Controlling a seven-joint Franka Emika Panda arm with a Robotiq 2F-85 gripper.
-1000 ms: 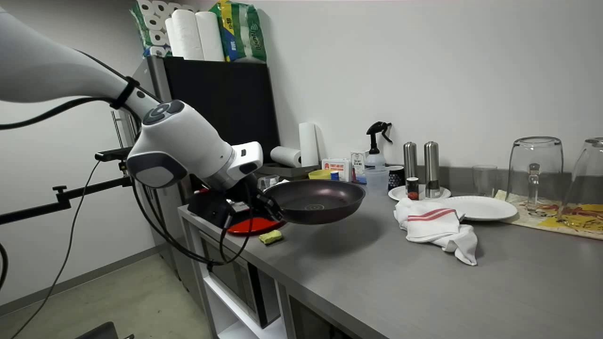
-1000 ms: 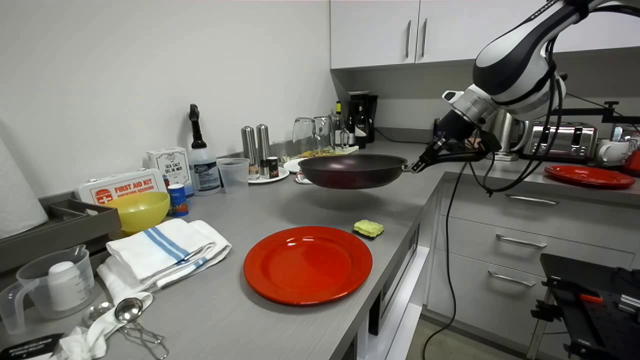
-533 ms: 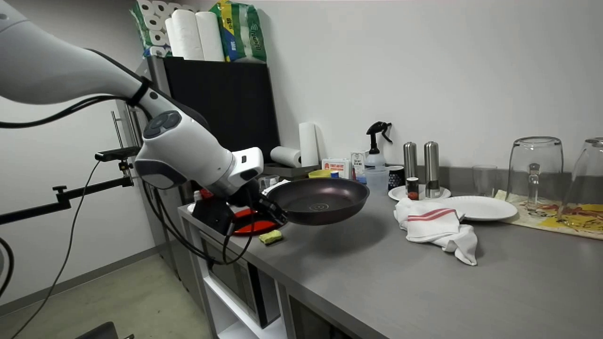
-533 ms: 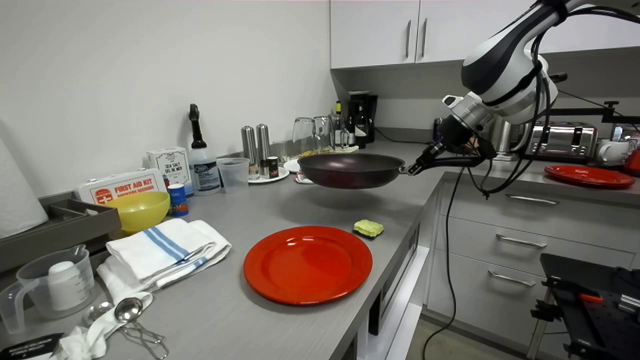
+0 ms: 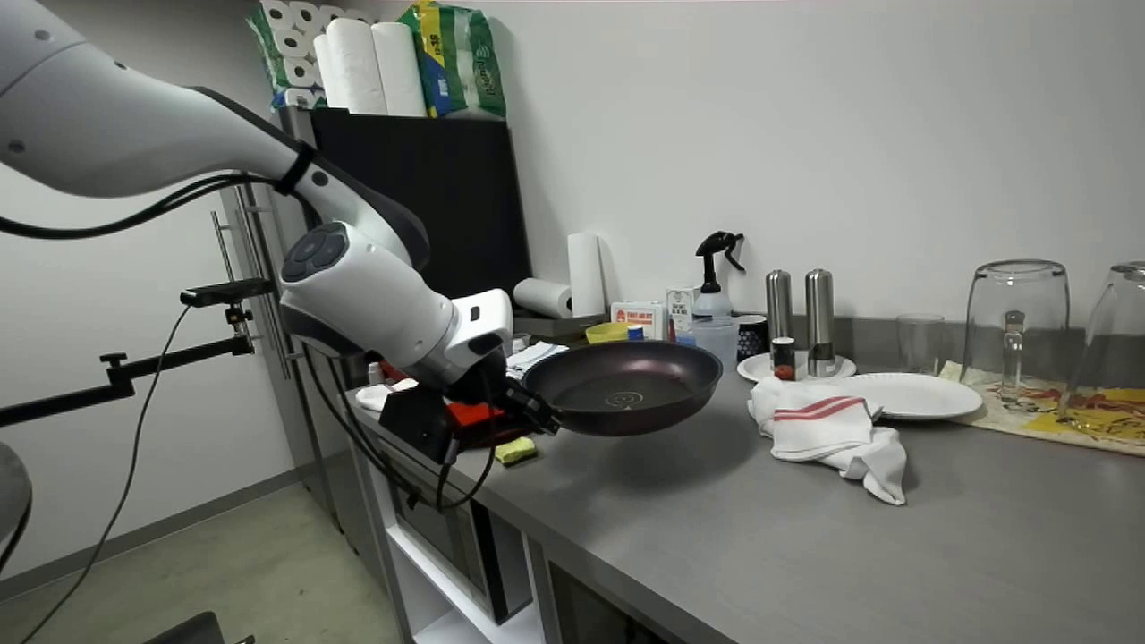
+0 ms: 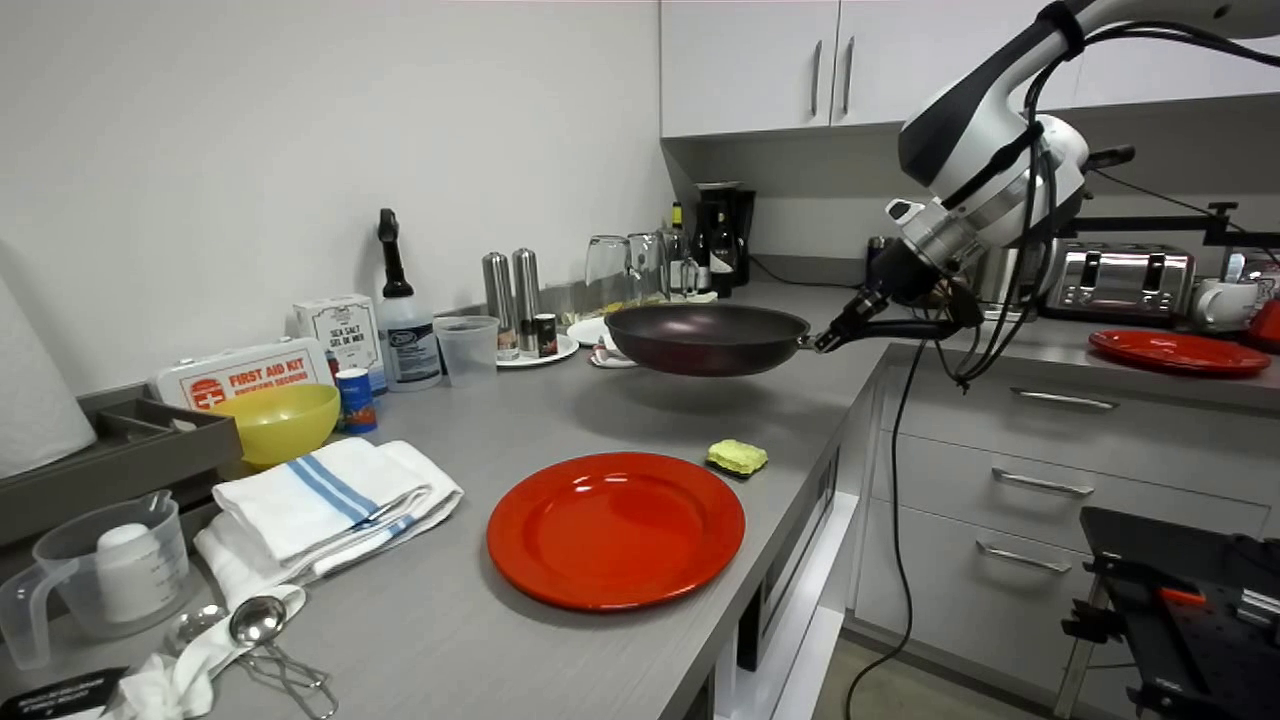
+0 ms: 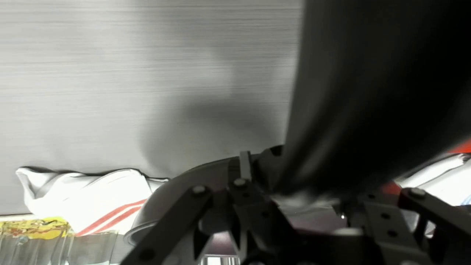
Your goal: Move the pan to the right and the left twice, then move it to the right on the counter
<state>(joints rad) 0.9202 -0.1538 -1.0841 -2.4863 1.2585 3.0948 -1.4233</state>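
the round black frying pan (image 6: 707, 342) hangs over the grey steel counter (image 6: 430, 610), just beyond the black gripper (image 6: 832, 336) pinching its handle (image 6: 912, 328).

Smooth pan (image 6: 706, 345), brushed metal counter (image 7: 117, 84)

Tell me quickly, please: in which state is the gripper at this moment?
Gripper: closed on the long black handle of the round black frying pan, holding it above the grey brushed-metal counter.

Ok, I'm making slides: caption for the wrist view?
Gripper holding the frying pan by its handle above the counter, red-striped white towel at lower left.
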